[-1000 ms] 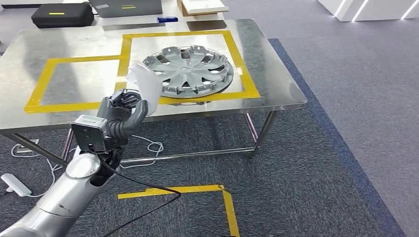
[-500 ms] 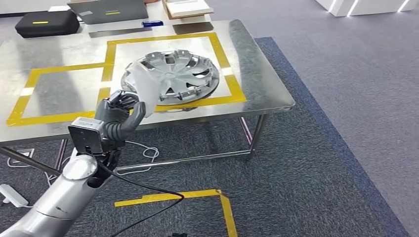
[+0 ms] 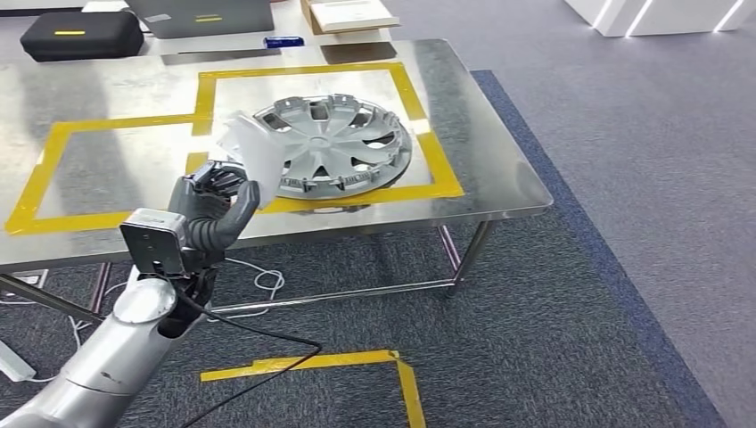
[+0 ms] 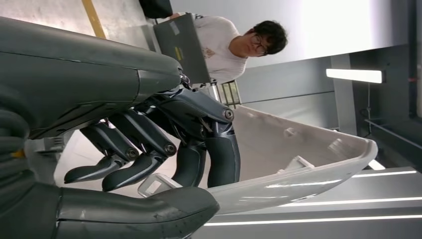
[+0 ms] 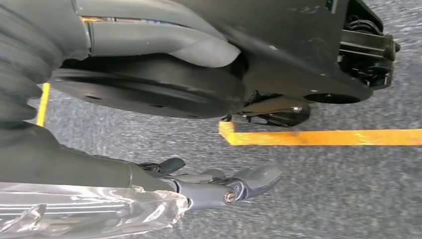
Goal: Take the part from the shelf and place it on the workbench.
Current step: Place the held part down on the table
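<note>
Left hand (image 3: 214, 198) grips the white part (image 3: 251, 150), a pale curved plastic piece, thumb under and fingers (image 4: 149, 149) wrapped over its near end. Part is off the shelf already; judging by that, the fetch half of the task is done. Held in the air at the workbench's (image 3: 499, 169) front edge, it overlaps the near-left side of the silver hubcap (image 3: 334, 147) that lies in the right-hand yellow taped square (image 3: 419, 107); whether it touches anything cannot be told. Left to do, by my reading: carry it over the top, set it down, let go. The left taped square (image 3: 53, 156) looks the likely spot, but that is a guess. Head view gives the layout: bench, tape, hubcap, a black case (image 3: 80, 34) past the far-left corner. Left wrist view adds the grip itself and the part's ribbed inner face, plus a seated person (image 4: 234, 42) behind. Right wrist view shows the right hand (image 5: 199, 186) hanging over grey carpet, fingers loosely curled, clear plastic wrap (image 5: 94, 211) beside it; whether it holds that wrap cannot be told.
</note>
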Available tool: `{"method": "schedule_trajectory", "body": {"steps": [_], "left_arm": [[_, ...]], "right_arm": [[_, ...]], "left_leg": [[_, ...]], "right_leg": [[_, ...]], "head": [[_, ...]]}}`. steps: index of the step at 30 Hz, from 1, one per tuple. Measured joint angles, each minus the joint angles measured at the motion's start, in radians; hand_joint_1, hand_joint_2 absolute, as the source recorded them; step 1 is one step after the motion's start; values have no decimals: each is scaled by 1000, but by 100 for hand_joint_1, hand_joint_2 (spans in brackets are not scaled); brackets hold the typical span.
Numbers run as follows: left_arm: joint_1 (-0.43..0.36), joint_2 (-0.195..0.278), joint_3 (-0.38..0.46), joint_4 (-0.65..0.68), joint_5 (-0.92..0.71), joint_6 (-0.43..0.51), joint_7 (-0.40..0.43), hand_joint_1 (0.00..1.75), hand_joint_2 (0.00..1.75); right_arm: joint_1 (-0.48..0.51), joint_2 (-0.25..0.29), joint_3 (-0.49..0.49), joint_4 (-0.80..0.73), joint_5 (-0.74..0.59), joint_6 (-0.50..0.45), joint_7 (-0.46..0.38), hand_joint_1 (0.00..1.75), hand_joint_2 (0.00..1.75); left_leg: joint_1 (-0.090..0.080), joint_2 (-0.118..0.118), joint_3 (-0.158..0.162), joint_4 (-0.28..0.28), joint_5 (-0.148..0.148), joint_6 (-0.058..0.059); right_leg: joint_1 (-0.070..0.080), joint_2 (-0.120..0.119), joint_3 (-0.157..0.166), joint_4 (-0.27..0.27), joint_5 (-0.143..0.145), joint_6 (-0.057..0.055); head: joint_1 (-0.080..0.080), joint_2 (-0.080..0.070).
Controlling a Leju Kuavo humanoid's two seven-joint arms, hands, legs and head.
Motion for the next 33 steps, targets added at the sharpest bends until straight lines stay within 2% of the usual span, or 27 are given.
{"method": "schedule_trajectory", "body": {"steps": [2,3,4,7,9,10,12,13,14,15,16,18,19,21,23,24,26,28,29,30,31,33], "left_arm": [[-2,0,0,0,0,0,0,175,175],[-3,0,0,0,0,0,0,175,175],[-5,0,0,0,1,0,0,175,175],[-7,1,0,0,3,1,1,175,175],[-8,2,0,0,3,1,1,175,175],[-10,2,1,0,3,1,1,175,175],[-11,3,1,0,3,1,1,175,175],[-10,3,1,0,3,1,1,175,175],[-9,3,1,0,3,1,1,175,175],[-8,3,1,0,3,2,1,175,175],[-9,4,1,0,2,3,1,175,175],[-12,5,1,0,-1,4,1,175,175],[-14,5,1,0,-2,5,1,175,175],[-17,5,1,0,-3,6,1,175,175],[-16,6,1,0,-4,7,2,175,175],[-16,7,1,0,-4,8,2,175,175],[-17,6,1,0,-5,10,2,175,175],[-16,6,1,0,-5,12,2,175,175],[-14,6,0,0,-5,13,2,175,175],[-13,6,0,0,-6,13,2,175,175],[-12,6,0,0,-6,14,2,175,175],[-12,6,0,0,-6,14,2,175,175]], "right_arm": [[0,0,0,0,1,4,0,0,175],[1,0,1,1,1,6,1,0,175],[2,0,1,2,1,8,0,0,175],[2,-1,4,5,1,10,0,0,175],[2,-2,5,5,1,10,-1,0,175],[2,-2,5,5,1,11,-1,0,175],[2,-2,5,6,1,12,-1,0,175],[3,-2,5,7,1,12,-1,0,175],[3,-2,5,7,0,13,-1,0,175],[3,-3,5,7,0,14,-2,0,175],[3,-3,5,8,0,15,-2,0,175],[3,-3,5,9,0,18,-3,0,175],[3,-3,5,9,0,20,-4,0,175],[4,-3,5,10,0,22,-6,0,175],[4,-3,5,10,-1,24,-7,0,175],[4,-3,5,10,0,24,-8,0,175],[3,-3,5,10,-1,25,-9,0,175],[0,-4,5,11,-2,27,-11,0,175],[-3,-4,6,11,-2,28,-12,0,175],[-5,-4,6,11,-2,28,-12,0,175],[-6,-4,6,11,-1,29,-12,0,175],[-5,-4,6,11,-1,28,-11,0,175]], "left_leg": [[0,-9,8,0,-4,-5],[-2,-14,9,1,-6,-8],[-3,-19,8,2,-6,-13],[-2,-28,1,1,-1,-31],[-1,-22,-5,18,-16,-41],[-1,-17,-18,51,-37,-46],[-1,-8,-72,167,-93,-53],[0,-6,-100,223,-113,-55],[0,-6,-117,256,-116,-56],[0,-5,-117,255,-102,-56],[0,-3,-98,217,-71,-54],[-5,19,-38,98,-9,-45],[-9,33,-13,46,4,-38],[-16,48,4,3,0,-28],[-14,35,5,-5,-1,-20],[-12,28,6,-7,0,-15],[-6,17,9,-12,3,-5],[-5,5,9,-11,2,0],[-5,-1,9,-11,2,0],[-5,-7,10,-11,2,0],[-5,-14,11,-11,2,0],[-5,-27,14,-11,0,-3]], "right_leg": [[-1,5,37,-118,90,-5],[-1,12,61,-178,120,-8],[-1,17,80,-221,132,-11],[0,21,98,-254,127,-24],[-3,15,102,-260,132,-35],[-5,9,106,-264,133,-41],[-5,-2,109,-265,130,-49],[-5,-8,110,-264,129,-51],[-5,-13,111,-264,128,-52],[-5,-18,112,-264,128,-53],[-5,-22,115,-264,126,-52],[-2,-30,120,-263,121,-47],[1,-34,120,-262,118,-43],[6,-45,118,-260,115,-35],[5,-55,118,-261,110,-25],[4,-50,114,-252,102,-19],[1,-29,78,-177,59,-9],[-1,-15,11,-46,5,-2],[-1,-13,-15,0,-5,0],[-1,-13,-26,15,2,0],[-2,-12,-18,-12,31,0],[-4,-2,37,-139,104,-4]], "head": [[0,0],[0,0],[-1,0],[-1,0],[-4,0],[-7,0],[-12,0],[-12,0],[-13,0],[-13,0],[-13,0],[-13,0],[-13,0],[-11,0],[-11,0],[-10,0],[-7,0],[-5,0],[-6,0],[-6,0],[-6,0],[-5,0]]}}
